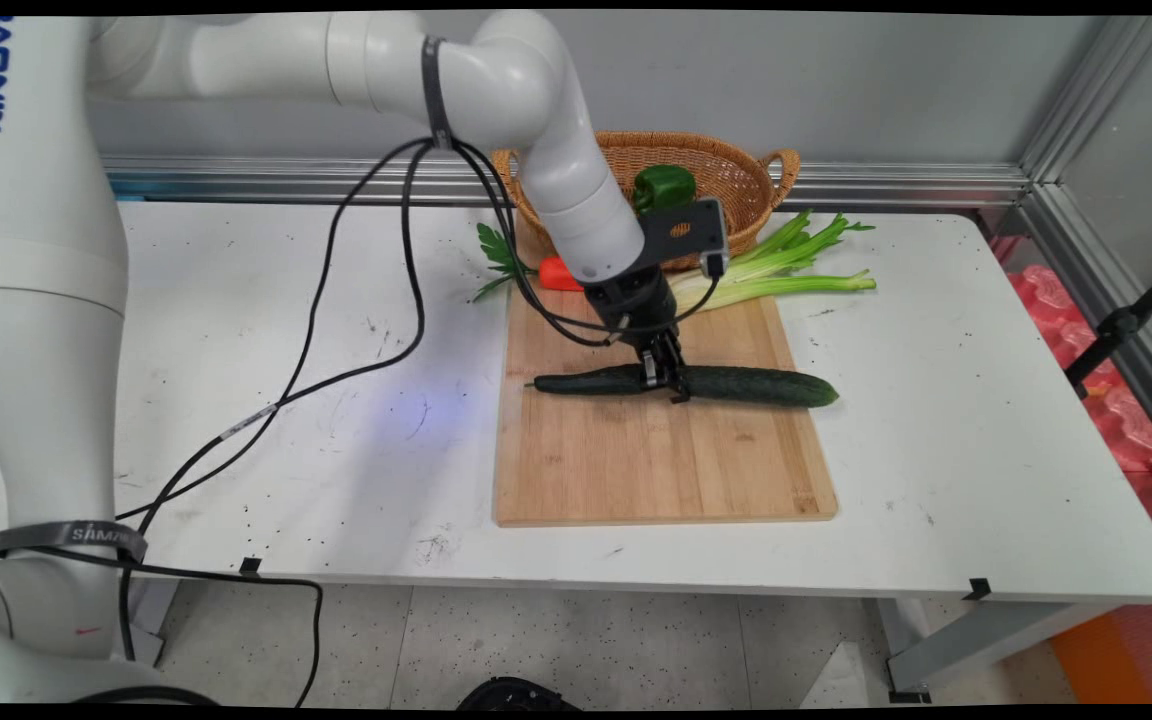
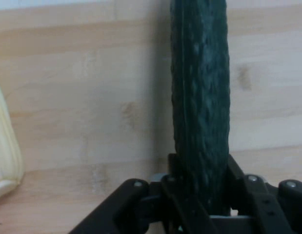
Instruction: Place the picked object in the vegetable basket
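Main: I see gripper (image 1: 664,380) down on cucumber (image 1: 756,386) mid-length, cucumber lying across cutting board (image 1: 656,460). Basket (image 1: 736,170), celery (image 1: 796,270) behind the board. Hand cam: jaws closed around cucumber (image 2: 199,112), fingers (image 2: 177,195) touching both sides.

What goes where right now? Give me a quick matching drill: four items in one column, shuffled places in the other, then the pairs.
Things:
1. cucumber
2. green pepper
3. celery
4. pincer

Places:
A. in the wicker basket
B. lying across the cutting board
C. closed around the cucumber's middle
D. along the board's far edge, right of the arm

Pairs: 1-B, 2-A, 3-D, 4-C
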`<state>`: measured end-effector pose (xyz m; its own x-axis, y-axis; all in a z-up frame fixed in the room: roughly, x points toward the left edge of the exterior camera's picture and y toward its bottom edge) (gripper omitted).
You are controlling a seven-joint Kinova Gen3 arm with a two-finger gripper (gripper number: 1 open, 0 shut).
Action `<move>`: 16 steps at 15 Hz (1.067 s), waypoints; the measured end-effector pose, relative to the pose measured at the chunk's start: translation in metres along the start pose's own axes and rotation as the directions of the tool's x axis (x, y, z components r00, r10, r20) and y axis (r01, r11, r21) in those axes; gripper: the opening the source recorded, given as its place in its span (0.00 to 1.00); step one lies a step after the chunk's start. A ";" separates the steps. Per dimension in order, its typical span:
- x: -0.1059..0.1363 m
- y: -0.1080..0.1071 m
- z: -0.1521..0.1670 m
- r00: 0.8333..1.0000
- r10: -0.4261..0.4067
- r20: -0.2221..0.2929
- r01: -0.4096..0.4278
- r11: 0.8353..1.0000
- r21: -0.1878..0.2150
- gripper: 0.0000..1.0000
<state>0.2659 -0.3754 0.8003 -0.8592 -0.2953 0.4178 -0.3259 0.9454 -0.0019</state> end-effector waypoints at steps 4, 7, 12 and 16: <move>0.012 0.004 -0.031 1.000 0.006 -0.009 -0.006 1.000 0.003 0.00; 0.024 -0.001 -0.068 0.999 -0.036 -0.021 0.036 0.999 0.038 0.00; 0.028 -0.027 -0.126 0.984 -0.171 -0.045 0.176 0.972 0.154 0.00; 0.019 -0.058 -0.155 0.966 -0.253 -0.059 0.259 0.935 0.240 0.00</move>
<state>0.3297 -0.4141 0.9492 -0.7243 -0.5160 0.4573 -0.6224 0.7747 -0.1116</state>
